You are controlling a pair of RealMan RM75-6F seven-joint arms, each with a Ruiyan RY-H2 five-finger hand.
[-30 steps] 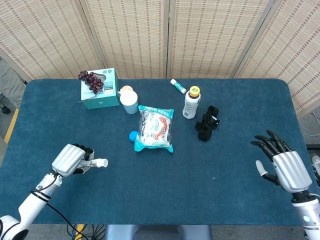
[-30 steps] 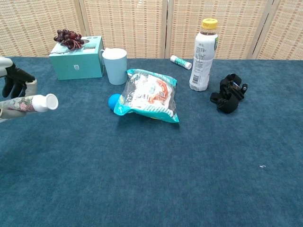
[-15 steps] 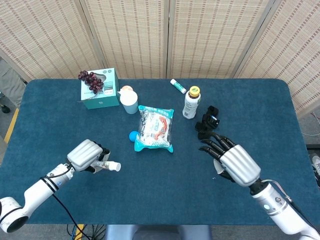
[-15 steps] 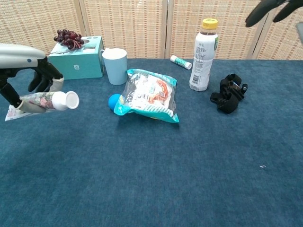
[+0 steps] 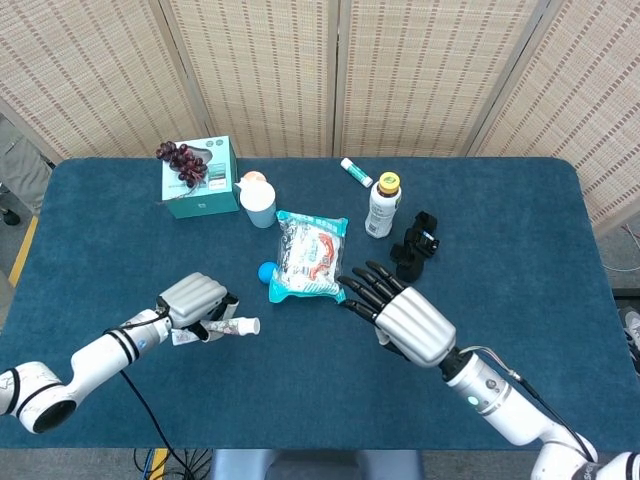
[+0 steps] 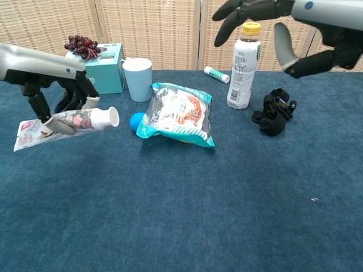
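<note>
Firmly, left robot hand (image 6: 59, 85) grips a soft, flattened tube (image 6: 68, 123).

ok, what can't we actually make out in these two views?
- Blue ball: partly hidden behind the snack bag in both views.
- Tube: label print too small to read; in head view the left hand covers part of it.
- Right hand: cut off by the top edge in chest view.
- Orange thing behind the cup: the cup hides most of it.
</note>
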